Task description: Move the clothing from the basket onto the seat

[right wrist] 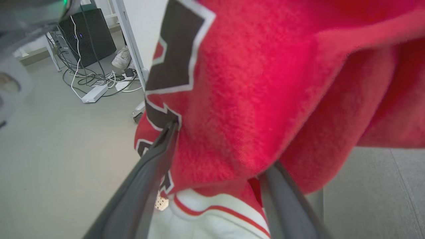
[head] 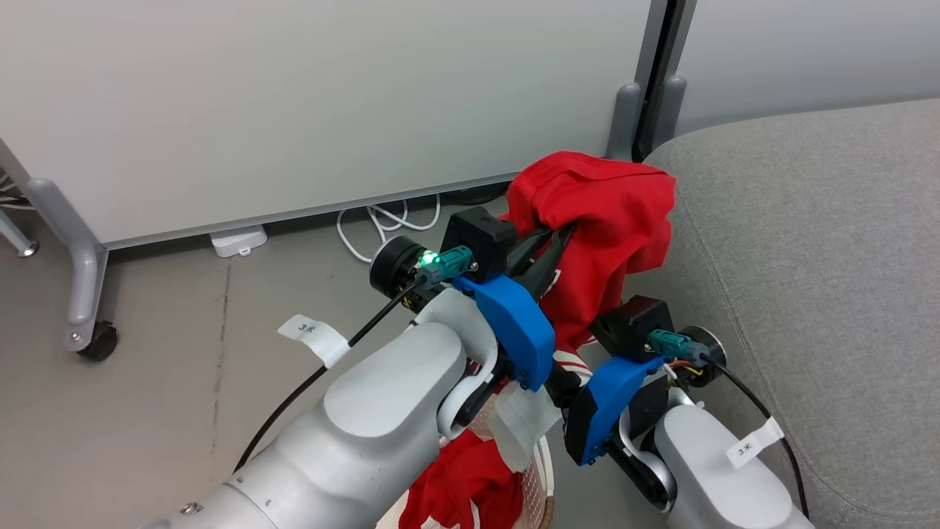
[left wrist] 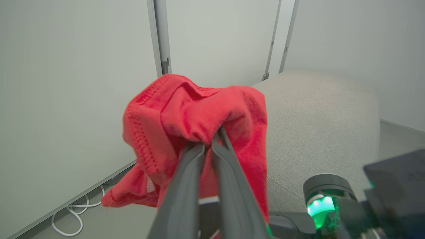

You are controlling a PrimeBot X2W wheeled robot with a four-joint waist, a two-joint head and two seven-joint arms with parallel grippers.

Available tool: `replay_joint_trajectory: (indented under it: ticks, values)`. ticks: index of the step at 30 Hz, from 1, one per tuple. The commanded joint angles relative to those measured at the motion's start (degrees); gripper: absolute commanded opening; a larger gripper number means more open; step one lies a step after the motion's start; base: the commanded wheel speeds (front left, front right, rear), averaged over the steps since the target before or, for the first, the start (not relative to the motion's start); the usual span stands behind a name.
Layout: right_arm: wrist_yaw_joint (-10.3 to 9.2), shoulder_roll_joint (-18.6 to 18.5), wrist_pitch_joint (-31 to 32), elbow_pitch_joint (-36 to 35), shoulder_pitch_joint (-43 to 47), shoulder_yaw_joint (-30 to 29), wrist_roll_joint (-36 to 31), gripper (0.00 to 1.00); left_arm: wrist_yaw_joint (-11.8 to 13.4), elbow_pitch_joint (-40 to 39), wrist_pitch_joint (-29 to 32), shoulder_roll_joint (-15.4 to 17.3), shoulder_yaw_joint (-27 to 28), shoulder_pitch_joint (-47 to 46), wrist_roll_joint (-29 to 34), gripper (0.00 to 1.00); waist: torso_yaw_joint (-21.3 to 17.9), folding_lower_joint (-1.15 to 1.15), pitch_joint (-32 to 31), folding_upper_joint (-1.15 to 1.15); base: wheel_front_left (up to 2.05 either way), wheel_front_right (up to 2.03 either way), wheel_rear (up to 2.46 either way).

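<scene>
The left claw [left wrist: 212, 141] is clamped on the red jersey [head: 617, 213], held up beside the grey seat [head: 808, 220], while the right claw [right wrist: 221, 146] stands wide apart under it.

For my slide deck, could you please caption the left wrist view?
Left fingers pinch a red garment aloft beside the grey seat.
</scene>
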Motion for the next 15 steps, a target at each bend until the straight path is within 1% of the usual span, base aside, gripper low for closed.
replay_joint_trajectory:
  ticks: [1,2,3,8,15]
  values:
    - [0.03,-0.1,-0.5,1.6,-1.6,0.8,0.3,0.67,0.3,0.0,-0.6,0.0,-0.5,-1.1,-0.7,0.0,0.1,-0.01,-0.2,0.0,0.0,0.0,0.0]
    - [0.03,-0.1,-0.8,2.3,-2.0,1.2,0.6,0.23,0.3,0.1,-0.7,0.0,-0.8,-1.2,-1.0,0.0,0.1,-0.01,-0.3,0.0,0.0,0.0,0.0]
    - [0.03,-0.1,-0.9,3.0,-2.4,1.8,0.8,0.0,0.4,0.2,-0.8,0.0,-1.1,-1.2,-1.3,0.0,0.1,-0.01,-0.5,0.0,0.0,0.0,0.0]
    - [0.03,-0.1,-2.0,5.3,-2.6,3.8,2.5,0.0,0.9,0.9,-1.5,0.0,-2.2,-1.2,-2.5,0.0,0.0,-0.01,-1.1,0.0,0.0,0.0,0.0]
    - [0.03,-0.1,-3.6,7.2,-3.1,4.7,3.1,0.0,1.0,2.0,-2.1,0.0,-3.4,-1.5,-4.2,0.0,-0.5,-0.01,-1.8,0.0,0.0,0.0,0.0]
